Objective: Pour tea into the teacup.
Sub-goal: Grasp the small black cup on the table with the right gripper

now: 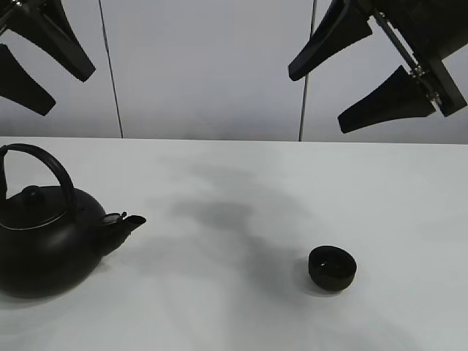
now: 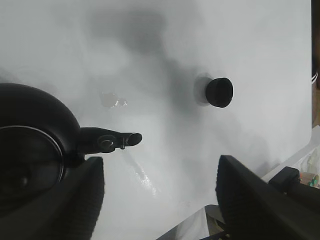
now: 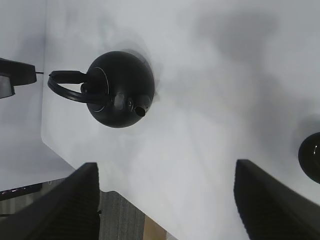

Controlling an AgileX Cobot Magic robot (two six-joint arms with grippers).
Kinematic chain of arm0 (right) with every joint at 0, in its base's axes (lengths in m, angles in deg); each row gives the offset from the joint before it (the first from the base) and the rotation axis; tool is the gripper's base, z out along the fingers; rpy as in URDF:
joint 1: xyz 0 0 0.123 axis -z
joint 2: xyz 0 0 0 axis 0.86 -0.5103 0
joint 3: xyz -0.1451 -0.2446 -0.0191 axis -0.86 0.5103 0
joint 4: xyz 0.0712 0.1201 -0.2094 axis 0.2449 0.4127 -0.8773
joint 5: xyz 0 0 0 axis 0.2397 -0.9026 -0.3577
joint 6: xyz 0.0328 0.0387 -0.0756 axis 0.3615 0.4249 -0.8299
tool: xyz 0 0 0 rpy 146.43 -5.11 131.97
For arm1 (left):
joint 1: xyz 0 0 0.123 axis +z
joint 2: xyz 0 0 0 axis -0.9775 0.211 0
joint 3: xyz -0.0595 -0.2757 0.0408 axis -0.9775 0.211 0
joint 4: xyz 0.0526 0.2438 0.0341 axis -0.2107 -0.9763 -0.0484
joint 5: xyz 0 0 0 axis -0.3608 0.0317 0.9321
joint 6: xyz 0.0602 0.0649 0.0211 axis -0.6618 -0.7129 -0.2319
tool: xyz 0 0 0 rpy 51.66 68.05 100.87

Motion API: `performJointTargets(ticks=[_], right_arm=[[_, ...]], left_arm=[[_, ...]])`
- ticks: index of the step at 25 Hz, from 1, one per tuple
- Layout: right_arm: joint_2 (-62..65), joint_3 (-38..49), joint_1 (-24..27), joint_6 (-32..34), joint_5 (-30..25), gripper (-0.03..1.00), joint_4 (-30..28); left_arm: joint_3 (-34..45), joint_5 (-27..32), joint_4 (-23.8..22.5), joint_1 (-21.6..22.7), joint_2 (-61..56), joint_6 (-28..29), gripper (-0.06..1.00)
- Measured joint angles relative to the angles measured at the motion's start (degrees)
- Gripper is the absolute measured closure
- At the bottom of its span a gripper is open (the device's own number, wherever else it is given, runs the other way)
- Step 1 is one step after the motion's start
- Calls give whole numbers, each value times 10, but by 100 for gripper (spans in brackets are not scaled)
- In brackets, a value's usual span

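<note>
The teacup (image 1: 333,268) stands upright on the white surface (image 1: 234,183), right of the middle and toward the near side, its round mouth facing up; it is small, low, matte black and has no handle; the left wrist view shows it (image 2: 219,92) from the side with a faint shadow beside it, and the right wrist view catches only part of its rim (image 3: 311,157) at the frame's edge.

Well apart from it, at the left of the scene, sits the kettle (image 1: 44,245), big, round and black, resting on the surface; its spout (image 1: 128,223) points right toward the teacup; its arched handle (image 1: 51,164) stands up over a lid with a small knob (image 1: 31,194); the right wrist view shows the whole kettle (image 3: 120,90) from above.

In the left wrist view a few wet glints (image 2: 115,100) lie on the surface just beside the spout (image 2: 112,141).

A soft grey shadow (image 1: 219,212) spreads over the surface between kettle and teacup.

The left hand (image 1: 67,91) hangs high above the kettle, fingers spread wide with nothing between them; its wrist view shows the same wide gap (image 2: 160,170).

The right hand (image 1: 317,99) hangs high at the far right, above the teacup's side of the surface, also spread wide and touching nothing (image 3: 167,170).
</note>
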Motion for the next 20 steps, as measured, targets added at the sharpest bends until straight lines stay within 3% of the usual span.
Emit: performJointTargets(ticks=[9, 20], right_arm=[[0, -1, 0, -4, -12, 45, -7], [0, -110, -5, 25, -108, 45, -150]], left_arm=[[0, 0, 0, 0, 0, 0, 47], [0, 0, -1, 0, 0, 0, 47]])
